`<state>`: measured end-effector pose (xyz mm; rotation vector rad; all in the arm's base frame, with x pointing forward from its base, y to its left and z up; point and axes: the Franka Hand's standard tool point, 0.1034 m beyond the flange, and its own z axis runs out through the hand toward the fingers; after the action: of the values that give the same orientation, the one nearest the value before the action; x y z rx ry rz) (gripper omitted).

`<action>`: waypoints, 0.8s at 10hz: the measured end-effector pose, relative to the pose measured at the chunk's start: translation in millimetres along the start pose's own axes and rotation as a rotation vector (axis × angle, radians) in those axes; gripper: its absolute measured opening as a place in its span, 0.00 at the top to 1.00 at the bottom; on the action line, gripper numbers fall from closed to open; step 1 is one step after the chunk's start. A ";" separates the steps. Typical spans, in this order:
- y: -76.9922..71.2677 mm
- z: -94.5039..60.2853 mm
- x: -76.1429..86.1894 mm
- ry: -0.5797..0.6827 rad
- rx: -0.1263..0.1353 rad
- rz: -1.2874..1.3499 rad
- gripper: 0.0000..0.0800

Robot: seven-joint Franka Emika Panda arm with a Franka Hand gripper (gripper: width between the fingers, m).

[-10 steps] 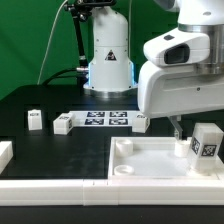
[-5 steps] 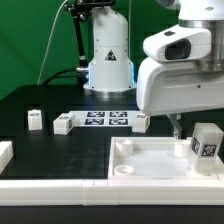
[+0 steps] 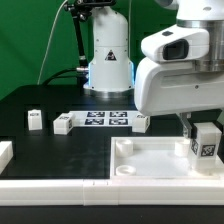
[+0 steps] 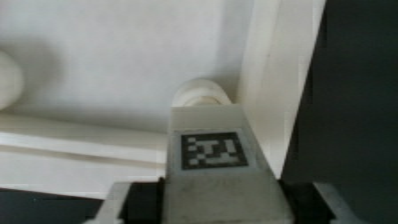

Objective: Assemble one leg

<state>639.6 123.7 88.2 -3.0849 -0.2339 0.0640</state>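
Wrist view: fingers (image 4: 134,206) were blurred and cut off by the frame edge, as was the leg (image 4: 217,150) at its held end. The tray (image 3: 119,160) ran off the exterior view's right.

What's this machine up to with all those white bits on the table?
The robot arm's tool is clamped on a small white leg with a square tag, holding it upright over a corner of the large white square piece, at the exterior view's right. Whether they touch is unclear. Other small white parts lie loose near the marker board.
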 end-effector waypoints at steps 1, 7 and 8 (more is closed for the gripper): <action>0.2 0.0 0.0 0.000 0.000 0.001 0.63; 1.2 1.2 -4.7 0.071 0.027 0.499 0.63; 1.0 1.2 -4.7 0.077 0.027 0.612 0.63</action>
<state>635.1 122.1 87.1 -2.9945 0.7057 -0.0299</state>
